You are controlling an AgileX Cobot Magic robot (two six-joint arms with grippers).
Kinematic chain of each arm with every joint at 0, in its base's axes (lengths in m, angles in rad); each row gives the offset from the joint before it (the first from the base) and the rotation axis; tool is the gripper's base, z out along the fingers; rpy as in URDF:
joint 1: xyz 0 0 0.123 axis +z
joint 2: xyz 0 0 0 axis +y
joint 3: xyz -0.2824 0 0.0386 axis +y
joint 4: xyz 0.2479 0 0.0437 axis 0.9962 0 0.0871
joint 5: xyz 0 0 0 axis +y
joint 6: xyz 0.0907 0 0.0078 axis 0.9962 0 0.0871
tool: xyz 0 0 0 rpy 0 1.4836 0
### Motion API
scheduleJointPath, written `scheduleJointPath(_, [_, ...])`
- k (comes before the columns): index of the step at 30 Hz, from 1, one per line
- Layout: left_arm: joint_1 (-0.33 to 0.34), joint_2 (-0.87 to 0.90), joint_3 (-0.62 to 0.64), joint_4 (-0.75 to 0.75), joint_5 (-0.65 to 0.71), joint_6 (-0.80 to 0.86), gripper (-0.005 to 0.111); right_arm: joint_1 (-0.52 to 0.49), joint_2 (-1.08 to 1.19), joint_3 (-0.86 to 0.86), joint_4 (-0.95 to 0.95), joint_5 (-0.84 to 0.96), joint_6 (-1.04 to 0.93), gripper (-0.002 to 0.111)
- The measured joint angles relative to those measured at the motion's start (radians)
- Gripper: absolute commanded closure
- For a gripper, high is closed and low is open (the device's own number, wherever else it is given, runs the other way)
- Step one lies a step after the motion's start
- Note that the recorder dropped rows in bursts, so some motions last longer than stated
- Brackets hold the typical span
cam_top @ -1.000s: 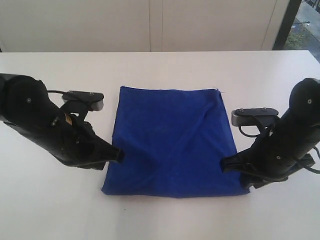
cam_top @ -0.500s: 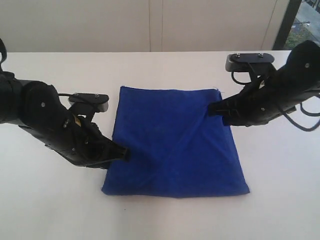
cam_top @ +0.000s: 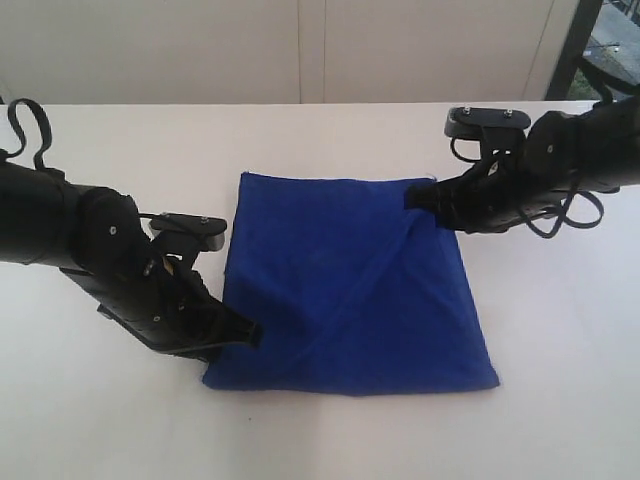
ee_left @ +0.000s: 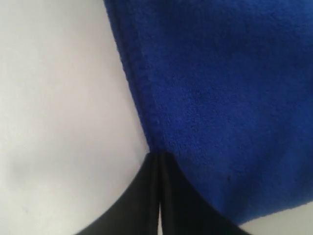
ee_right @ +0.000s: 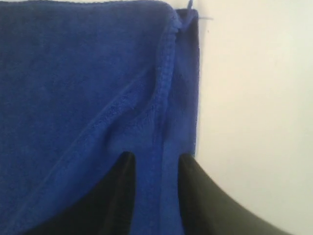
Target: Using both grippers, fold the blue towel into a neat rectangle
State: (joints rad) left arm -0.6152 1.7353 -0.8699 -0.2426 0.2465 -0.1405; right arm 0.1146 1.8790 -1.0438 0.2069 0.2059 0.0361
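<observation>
The blue towel [cam_top: 350, 280] lies folded in a rough square in the middle of the white table [cam_top: 320, 430], with a diagonal crease across it. My left gripper [cam_top: 252, 335] is low at the towel's left edge, near the front left corner. In the left wrist view this gripper [ee_left: 157, 155] is shut, its tips touching the hem of the towel [ee_left: 220, 88], and no cloth shows between them. My right gripper [cam_top: 412, 196] hovers at the back right corner. In the right wrist view that gripper [ee_right: 154, 159] is open, straddling the stitched hem of the towel [ee_right: 73, 73].
Both black arms reach in from the table's sides, with cables looping off the right one [cam_top: 575, 215]. The table's far edge [cam_top: 320, 103] meets a pale wall. A dark window frame [cam_top: 575, 45] stands at the back right.
My right gripper has travelled from the towel's front right edge up to its back right corner. My left gripper came down at the left edge, still shut. The towel stayed put.
</observation>
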Motion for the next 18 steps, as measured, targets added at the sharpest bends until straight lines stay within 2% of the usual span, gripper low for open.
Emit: scheduleJointPath(18, [0.0, 0.0, 0.0, 0.0, -0.019, 0.004, 0.107, 0.009, 0.018, 0.0, 0.004, 0.181, 0.0, 0.078])
